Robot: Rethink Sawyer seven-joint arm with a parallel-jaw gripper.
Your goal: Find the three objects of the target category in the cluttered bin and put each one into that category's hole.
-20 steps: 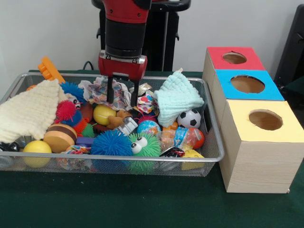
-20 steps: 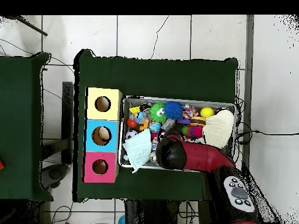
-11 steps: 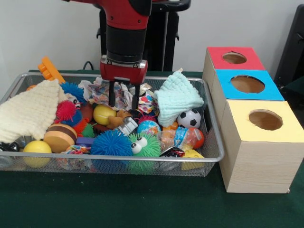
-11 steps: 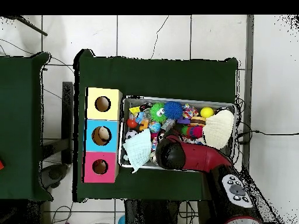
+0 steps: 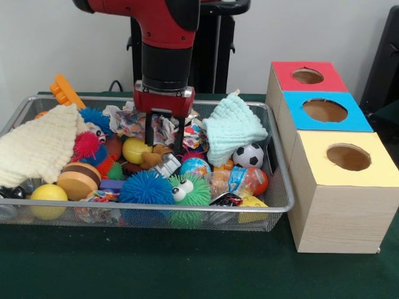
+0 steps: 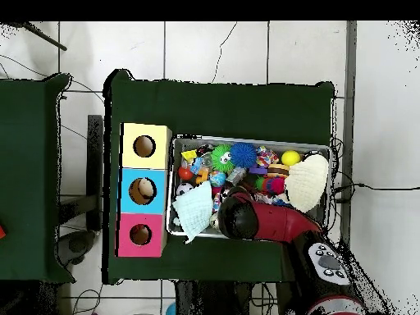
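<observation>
Toys crowd the front of a wire bin (image 5: 274, 156) on a green table: a blue spiky ball (image 5: 145, 188) and a green one with googly eyes (image 5: 187, 190) against the near rim, a yellow ball (image 5: 48, 194) at about 9 o'clock from them. At the bin's right end lie a soccer ball (image 5: 248, 155) and a mint washcloth (image 5: 234, 128); a cream cloth (image 5: 37, 148) drapes the opposite end. Behind, the red arm's gripper (image 5: 163, 138) hangs fingers-down and spread apart, holding nothing, its tips just above a brown toy, in front of a crumpled patterned cloth (image 5: 134, 120) lying at 12 o'clock in the bin. That toy, likely the target, though the category is unstated, sits directly under the hand, so the coming move looks like a straight descent. Three boxes stand beside the bin at 3 o'clock, yellow hole (image 5: 348, 157) nearest, then blue (image 5: 325, 110), then red (image 5: 307, 76).
</observation>
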